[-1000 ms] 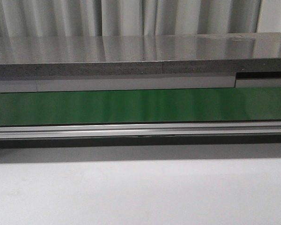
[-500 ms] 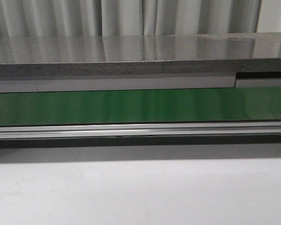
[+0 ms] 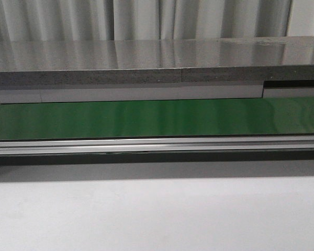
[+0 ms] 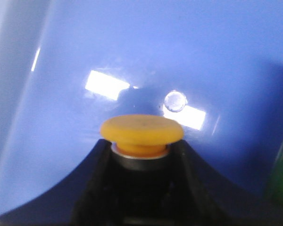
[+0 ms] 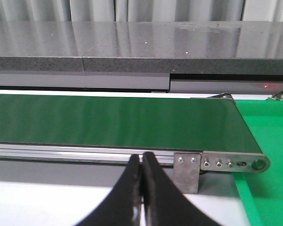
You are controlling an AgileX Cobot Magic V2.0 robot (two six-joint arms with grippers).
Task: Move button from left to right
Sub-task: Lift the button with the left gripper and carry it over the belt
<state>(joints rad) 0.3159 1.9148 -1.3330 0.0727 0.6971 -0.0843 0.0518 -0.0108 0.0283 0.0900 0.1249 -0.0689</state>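
The button, a round yellow-orange cap on a silver collar and black body, sits between the black fingers of my left gripper, which is shut on it. Behind it lies a glossy blue surface. My right gripper is shut with nothing in it, its tips touching, just in front of the rail near the right end of the green belt. Neither gripper nor the button appears in the front view, where the green belt runs bare across the picture.
A grey stone slab runs behind the belt, and white tabletop lies in front of it. A metal bracket stands at the belt's end roller. A green mat lies to the right of the belt.
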